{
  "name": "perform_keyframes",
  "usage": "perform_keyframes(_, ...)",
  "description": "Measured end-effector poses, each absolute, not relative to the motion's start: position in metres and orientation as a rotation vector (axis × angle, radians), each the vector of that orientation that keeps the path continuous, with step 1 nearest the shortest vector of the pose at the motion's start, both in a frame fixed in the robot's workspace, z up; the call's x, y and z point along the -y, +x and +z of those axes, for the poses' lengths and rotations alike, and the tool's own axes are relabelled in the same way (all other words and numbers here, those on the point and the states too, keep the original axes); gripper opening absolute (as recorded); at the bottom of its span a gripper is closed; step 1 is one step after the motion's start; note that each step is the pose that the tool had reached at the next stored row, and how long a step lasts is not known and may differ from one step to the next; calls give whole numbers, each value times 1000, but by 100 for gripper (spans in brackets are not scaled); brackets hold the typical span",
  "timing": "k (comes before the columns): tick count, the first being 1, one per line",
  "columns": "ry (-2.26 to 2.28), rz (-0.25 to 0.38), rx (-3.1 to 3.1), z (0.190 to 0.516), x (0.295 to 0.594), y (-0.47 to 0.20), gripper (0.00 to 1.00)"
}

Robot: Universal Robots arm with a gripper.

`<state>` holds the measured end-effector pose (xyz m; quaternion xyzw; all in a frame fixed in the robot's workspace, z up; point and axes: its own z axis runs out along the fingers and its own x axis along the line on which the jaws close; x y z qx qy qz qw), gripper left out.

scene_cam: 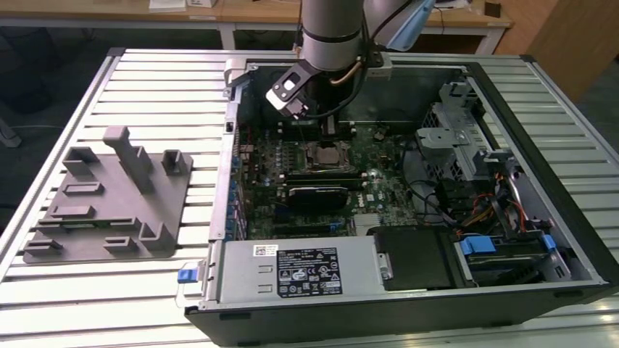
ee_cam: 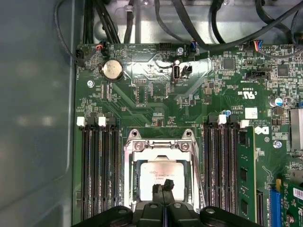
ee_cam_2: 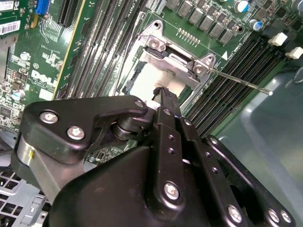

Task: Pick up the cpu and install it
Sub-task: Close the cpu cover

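The cpu point(ee_cam: 161, 171), a square chip with a shiny silver-grey top, lies flat inside the metal-framed socket point(ee_cam: 130, 156) on the green motherboard point(ee_cam: 151, 99). My gripper point(ee_cam: 162, 185) hangs just over the cpu's middle, its two black fingertips pressed together with nothing between them. In the second wrist view the gripper point(ee_cam_2: 164, 92) points down at the pale cpu point(ee_cam_2: 144, 79), beside the socket's screwed clamp plate point(ee_cam_2: 173, 60). A thin lever rod point(ee_cam_2: 239, 81) sticks out sideways from the socket. In the exterior view the arm point(scene_cam: 331, 32) reaches into the open computer case point(scene_cam: 541, 181) above the socket point(scene_cam: 327, 154).
Black memory slots point(ee_cam: 97, 170) flank the socket on both sides. Black cables point(ee_cam: 199, 33) run along the board's edge. A grey plastic fixture point(scene_cam: 106, 203) stands on the slatted table at the exterior view's left. A power supply point(scene_cam: 295, 268) and drive bays point(scene_cam: 503, 250) fill the case's near side.
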<state>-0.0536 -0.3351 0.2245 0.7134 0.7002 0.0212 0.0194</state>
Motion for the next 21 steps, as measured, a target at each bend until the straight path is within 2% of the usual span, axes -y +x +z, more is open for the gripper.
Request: perform_keyframes(21, 1950, 72, -2419, 224, 335, -54, 11)
